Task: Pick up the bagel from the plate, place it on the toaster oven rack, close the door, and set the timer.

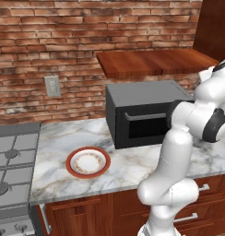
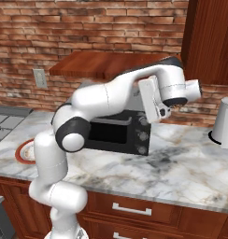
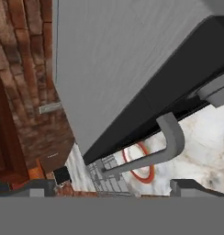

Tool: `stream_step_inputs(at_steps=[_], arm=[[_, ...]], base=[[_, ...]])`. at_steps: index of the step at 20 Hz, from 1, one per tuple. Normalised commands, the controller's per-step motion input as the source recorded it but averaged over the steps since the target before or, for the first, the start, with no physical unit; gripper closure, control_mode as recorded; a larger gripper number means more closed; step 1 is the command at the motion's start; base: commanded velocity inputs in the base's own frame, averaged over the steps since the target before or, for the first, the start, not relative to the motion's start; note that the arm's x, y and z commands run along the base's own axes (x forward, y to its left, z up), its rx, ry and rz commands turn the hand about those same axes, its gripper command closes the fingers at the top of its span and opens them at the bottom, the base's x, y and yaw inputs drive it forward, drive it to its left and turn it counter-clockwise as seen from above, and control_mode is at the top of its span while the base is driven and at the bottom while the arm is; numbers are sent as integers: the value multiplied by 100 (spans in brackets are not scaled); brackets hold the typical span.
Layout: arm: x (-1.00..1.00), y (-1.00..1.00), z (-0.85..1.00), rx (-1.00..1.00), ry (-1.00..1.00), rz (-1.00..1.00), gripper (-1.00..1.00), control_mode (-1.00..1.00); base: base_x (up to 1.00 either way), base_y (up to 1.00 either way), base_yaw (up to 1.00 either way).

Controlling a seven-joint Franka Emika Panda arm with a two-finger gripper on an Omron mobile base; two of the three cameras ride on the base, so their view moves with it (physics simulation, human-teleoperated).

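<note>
With the door point(image 1: 144, 123) shut and the plate point(image 1: 87, 162) bare, the wide-spread, empty fingers point(image 3: 38, 187) should close on a knob point(image 2: 143, 136) squarely to set the timer.

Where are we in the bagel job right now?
Likely done: the plate is bare, with no bagel on it, and the toaster oven door is shut. In hand: the tool hangs over the oven's right end, holding nothing. Left: turning a knob to set the timer.
</note>
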Motion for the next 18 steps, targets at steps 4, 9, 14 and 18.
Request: stream_step_inputs(at_steps=[4,9,14,18], arm=[[-33,1,-17,-15,-34,-1,-100,-100],[-23,21,-35,-23,-33,0,-100,-100],[-22,48,-54,-31,-31,0,-100,-100],[-39,45,-38,-31,-36,0,-100,-100]], base=[[0,0,0],[0,0,0],[0,0,0],[0,0,0]])
